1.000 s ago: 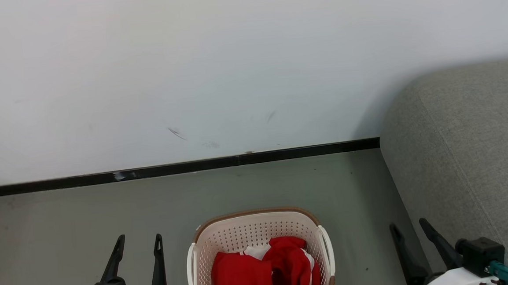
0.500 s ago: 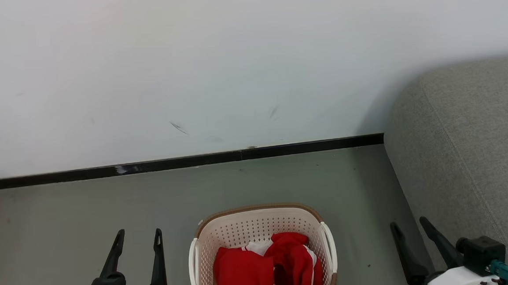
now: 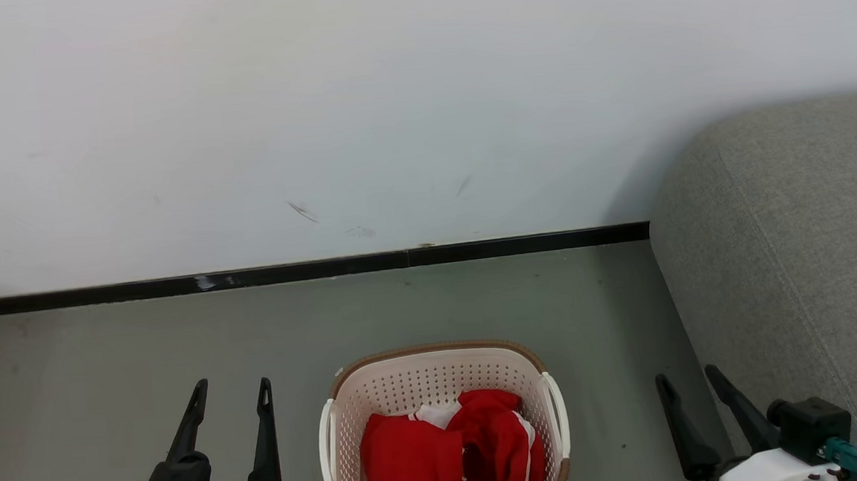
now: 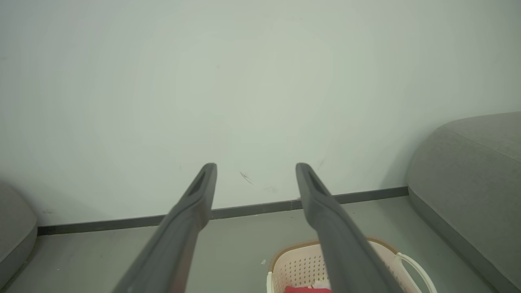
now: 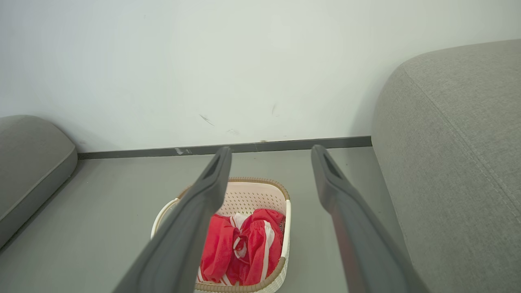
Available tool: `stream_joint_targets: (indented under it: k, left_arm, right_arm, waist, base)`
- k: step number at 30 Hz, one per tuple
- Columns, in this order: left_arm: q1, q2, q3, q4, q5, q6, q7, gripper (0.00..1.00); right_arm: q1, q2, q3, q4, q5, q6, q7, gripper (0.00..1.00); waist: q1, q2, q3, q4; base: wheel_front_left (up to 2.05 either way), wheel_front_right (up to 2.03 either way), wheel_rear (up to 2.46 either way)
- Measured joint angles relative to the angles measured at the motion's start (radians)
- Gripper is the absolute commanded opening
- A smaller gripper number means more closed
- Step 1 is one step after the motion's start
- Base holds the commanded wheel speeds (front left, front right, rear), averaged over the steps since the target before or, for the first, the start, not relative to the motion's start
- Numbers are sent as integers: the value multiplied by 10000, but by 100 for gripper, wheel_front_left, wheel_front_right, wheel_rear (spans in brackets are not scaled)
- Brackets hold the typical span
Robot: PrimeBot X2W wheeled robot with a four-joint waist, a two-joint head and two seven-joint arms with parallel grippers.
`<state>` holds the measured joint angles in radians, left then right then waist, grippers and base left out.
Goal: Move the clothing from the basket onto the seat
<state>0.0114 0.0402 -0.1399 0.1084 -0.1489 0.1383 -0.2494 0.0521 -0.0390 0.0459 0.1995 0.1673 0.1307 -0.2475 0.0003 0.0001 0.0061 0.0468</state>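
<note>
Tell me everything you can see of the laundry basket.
The basket is cream perforated plastic with a brown woven-look rim and white side handles. It stands upright on the grey floor, left of the sofa and apart from it, holding crumpled red clothing with white trim. The open left pincer and right pincer flank it without touching.

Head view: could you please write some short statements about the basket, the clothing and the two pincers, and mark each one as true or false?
1. The red clothing lies inside the basket. True.
2. The seat is on the robot's right of the basket. True.
3. The basket stands on the seat. False: it stands on the floor, beside the seat.
4. The left pincer is shut on the clothing. False: it is open and holds nothing.
5. The right pincer is open and empty. True.
</note>
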Motion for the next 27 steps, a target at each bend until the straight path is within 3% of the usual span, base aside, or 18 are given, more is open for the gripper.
stream_joint_targets:
  k: [27]
  left_arm:
    - [-260, 40, -240, 385, 230, -102, 0, 100]
  right_arm:
    - [-239, 0, 267, -236, 71, 0, -2, 100]
  waist:
    - [0, 0, 466, -128]
  base:
    - [0, 0, 0]
